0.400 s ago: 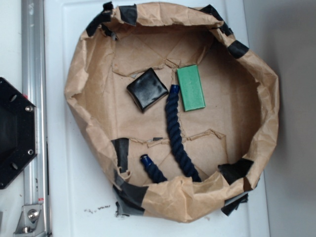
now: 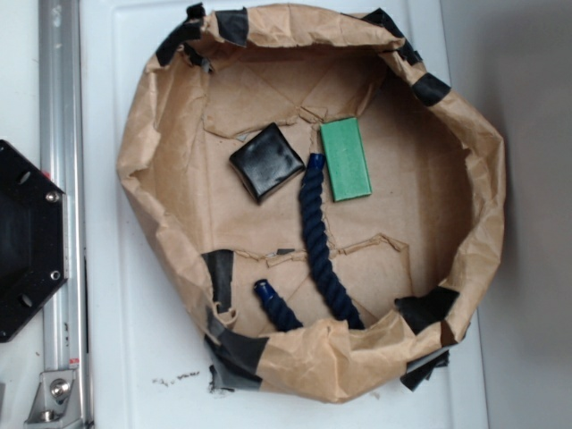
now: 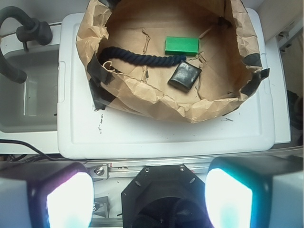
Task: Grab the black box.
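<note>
No legible text, label, brand, number or sign on anything in either view.

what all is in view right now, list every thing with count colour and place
black box: 1, glossy black, on the paper floor inside the ring, just beside the rope's upper end
green block: 1, green, inside the ring, on the other side of the rope's end from the black box
rope: 1, dark blue, curving from between the box and block down to the ring's lower wall
paper ring: 1, brown with black tape patches, walls around all three items
white surface: 1, white, under the paper ring
metal rail: 1, silver, along the white surface's edge
robot base: 1, black, by the rail
gripper: 1, fingers apart, far back from the ring
</note>
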You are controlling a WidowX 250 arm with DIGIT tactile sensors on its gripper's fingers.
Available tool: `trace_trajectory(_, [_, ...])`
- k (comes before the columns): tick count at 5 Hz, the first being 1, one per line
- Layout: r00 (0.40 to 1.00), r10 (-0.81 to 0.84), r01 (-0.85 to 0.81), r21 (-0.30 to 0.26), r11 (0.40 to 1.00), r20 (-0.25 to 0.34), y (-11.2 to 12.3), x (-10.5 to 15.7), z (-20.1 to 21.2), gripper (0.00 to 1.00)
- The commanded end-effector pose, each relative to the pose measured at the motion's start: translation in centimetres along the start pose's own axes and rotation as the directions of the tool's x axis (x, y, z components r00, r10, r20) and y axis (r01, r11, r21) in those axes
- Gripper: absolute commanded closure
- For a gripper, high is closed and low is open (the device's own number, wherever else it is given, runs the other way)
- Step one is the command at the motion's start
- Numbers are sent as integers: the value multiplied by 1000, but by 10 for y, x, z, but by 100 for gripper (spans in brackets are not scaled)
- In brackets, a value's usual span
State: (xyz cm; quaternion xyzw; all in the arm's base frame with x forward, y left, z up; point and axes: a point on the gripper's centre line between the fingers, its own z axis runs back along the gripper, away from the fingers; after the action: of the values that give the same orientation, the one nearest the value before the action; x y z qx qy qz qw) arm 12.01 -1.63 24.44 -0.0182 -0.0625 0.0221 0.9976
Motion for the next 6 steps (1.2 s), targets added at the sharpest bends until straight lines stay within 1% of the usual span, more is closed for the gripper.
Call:
trace_trajectory(1, [986,167,-167,6,986,-19,25,94,-38,0])
trace_trajectory(2, [959,281,-280,-26,960,22,41,122,-64,0])
trace_trajectory(3, [918,390,-386,-66,920,66,53,132,-110,0])
trace_trajectory(4, [885,465,-465,13,885,16,58,123,-137,0])
trace_trajectory(5, [893,450,-448,85,890,-15,68,114,-156,0])
trace_trajectory(6, [903,429,-427,106,898,-3,74,113,-163,0])
